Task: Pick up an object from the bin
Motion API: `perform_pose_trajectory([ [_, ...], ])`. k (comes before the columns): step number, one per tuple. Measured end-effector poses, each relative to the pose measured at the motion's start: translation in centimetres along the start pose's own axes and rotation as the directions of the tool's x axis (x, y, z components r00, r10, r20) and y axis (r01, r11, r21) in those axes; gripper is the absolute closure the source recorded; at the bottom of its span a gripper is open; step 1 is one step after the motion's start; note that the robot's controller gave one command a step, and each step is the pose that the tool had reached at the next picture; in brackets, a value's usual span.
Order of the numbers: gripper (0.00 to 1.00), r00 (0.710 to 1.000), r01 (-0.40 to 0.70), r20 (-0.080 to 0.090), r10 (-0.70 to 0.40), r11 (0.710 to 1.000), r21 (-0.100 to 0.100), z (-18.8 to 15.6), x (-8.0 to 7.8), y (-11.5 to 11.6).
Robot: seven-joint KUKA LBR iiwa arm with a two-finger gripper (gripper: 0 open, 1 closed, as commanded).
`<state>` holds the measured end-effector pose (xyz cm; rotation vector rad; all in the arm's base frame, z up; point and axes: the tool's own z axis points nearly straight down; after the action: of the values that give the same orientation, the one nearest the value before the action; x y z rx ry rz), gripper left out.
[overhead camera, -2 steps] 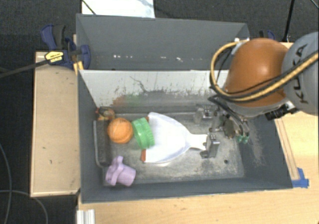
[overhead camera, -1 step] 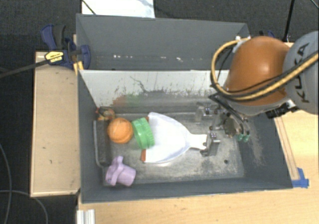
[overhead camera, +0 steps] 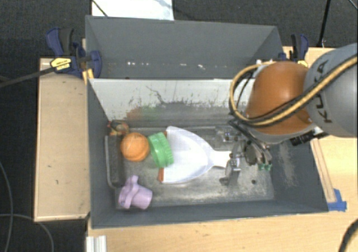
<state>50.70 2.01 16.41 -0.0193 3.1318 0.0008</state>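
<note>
Grey metal forms the bin (overhead camera: 251,189), and the claw (overhead camera: 232,168) is seen low over its floor, at three o'clock from the floor's middle, beneath the arm's orange cover (overhead camera: 277,97). A white plastic scoop (overhead camera: 187,158) is laid at the claw's nine o'clock, its short handle reaching the claw. Whether the claw is released or clenched cannot be told. A green ridged piece (overhead camera: 160,150) is pressed against the scoop's nine o'clock edge, an orange ball (overhead camera: 135,147) is set just beyond it, and a purple piece (overhead camera: 134,194) is found apart, toward the bin's eight o'clock corner.
</note>
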Motion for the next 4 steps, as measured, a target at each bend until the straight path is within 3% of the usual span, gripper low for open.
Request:
perform_pose_trajectory([
  [1, 0.0, 0.998, 0.064, -0.006, -0.065, 0.998, -0.001, 5.6, 0.7, 0.4],
  [2, 1.0, 0.997, -0.075, -0.008, 0.075, 0.997, 0.001, 9.0, -0.9, 1.2],
  [3, 1.0, 0.997, -0.076, -0.008, 0.076, 0.997, 0.0, 9.0, -0.9, 1.2],
  [4, 1.0, 0.999, -0.039, -0.011, 0.039, 0.999, 0.001, 7.3, 0.3, 3.4],
])
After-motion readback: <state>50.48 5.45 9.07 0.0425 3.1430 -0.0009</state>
